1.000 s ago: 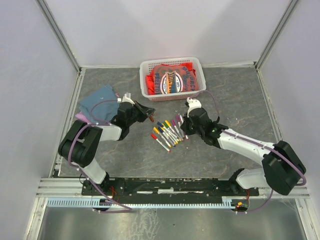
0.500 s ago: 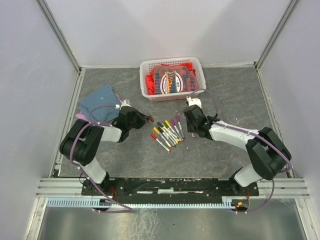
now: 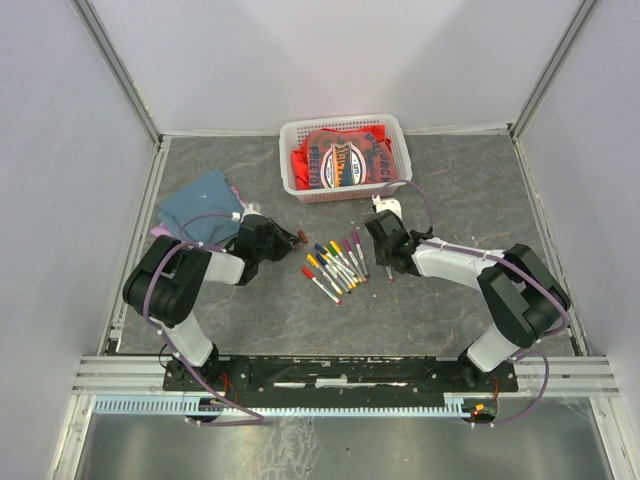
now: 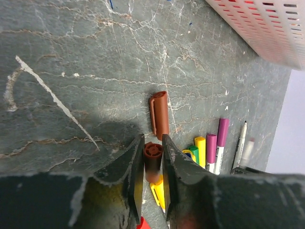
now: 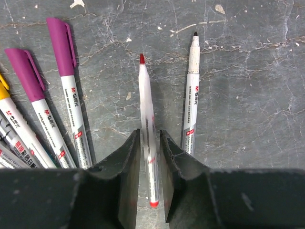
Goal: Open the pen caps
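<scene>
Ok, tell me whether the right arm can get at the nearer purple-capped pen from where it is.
Probably yes, after a small shift. The purple-capped pen lies flat and uncovered just beside the right gripper, but the jaws straddle an uncapped red-tipped pen, and a second purple pen crowds its far side.

The left gripper (image 4: 153, 143) hides the lower end of the blurred brown cap (image 4: 153, 155) and a yellow pen (image 4: 157, 190), the white basket (image 4: 267, 24) is cropped, and the right gripper (image 5: 149, 133) covers the lower barrels of the purple-capped pens (image 5: 71, 114).
</scene>
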